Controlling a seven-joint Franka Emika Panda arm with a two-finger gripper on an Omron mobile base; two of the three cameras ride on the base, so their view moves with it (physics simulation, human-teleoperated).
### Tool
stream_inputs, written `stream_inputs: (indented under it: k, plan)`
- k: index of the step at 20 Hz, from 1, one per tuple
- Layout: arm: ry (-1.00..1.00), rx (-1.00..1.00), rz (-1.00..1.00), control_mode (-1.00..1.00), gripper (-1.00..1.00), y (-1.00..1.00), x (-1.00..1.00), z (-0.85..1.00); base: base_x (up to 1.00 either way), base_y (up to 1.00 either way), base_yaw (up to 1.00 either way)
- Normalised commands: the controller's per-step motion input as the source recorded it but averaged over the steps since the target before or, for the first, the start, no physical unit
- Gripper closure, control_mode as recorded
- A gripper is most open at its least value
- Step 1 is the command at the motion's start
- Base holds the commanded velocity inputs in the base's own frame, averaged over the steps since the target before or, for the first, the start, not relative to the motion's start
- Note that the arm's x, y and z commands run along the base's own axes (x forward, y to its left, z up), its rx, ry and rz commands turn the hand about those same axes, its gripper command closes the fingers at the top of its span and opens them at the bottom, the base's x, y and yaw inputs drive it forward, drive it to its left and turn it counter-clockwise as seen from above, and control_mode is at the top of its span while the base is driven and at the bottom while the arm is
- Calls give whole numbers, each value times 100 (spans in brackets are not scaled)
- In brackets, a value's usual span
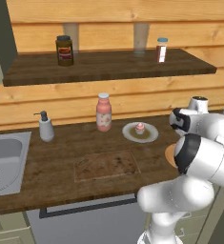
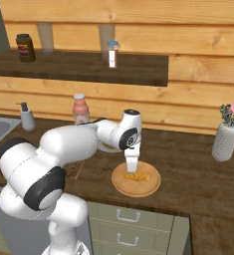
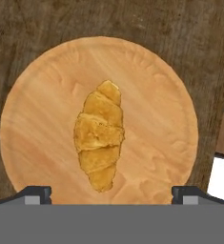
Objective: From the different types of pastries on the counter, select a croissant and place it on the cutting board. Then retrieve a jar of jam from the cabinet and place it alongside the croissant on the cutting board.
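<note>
Right now my gripper [image 2: 131, 168] hangs straight above the croissant [image 3: 99, 135], fingers spread wide and holding nothing. The croissant lies at the middle of its round wooden plate [image 3: 32, 119], near the counter's front edge, well right of the cutting board [image 1: 106, 165]. My worry: its long axis seems to run across the line between my fingertips, which suits a grasp, but dropping off-centre could nip a tapered tip and let it swivel, or shove the plate.
</note>
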Motion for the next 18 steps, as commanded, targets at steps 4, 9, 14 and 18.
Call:
stream_inputs:
  k: [4,9,14,18]
  plan:
    - [0,0,0,-100,-100,-42,11,-17,0,0,0]
    - [0,0,0,-100,-100,-31,7,-17,0,0,0]
    - [0,0,-3,-100,-100,-1,0,-20,0,0,0]
    - [0,0,-6,-100,-100,0,0,-28,0,0,0]
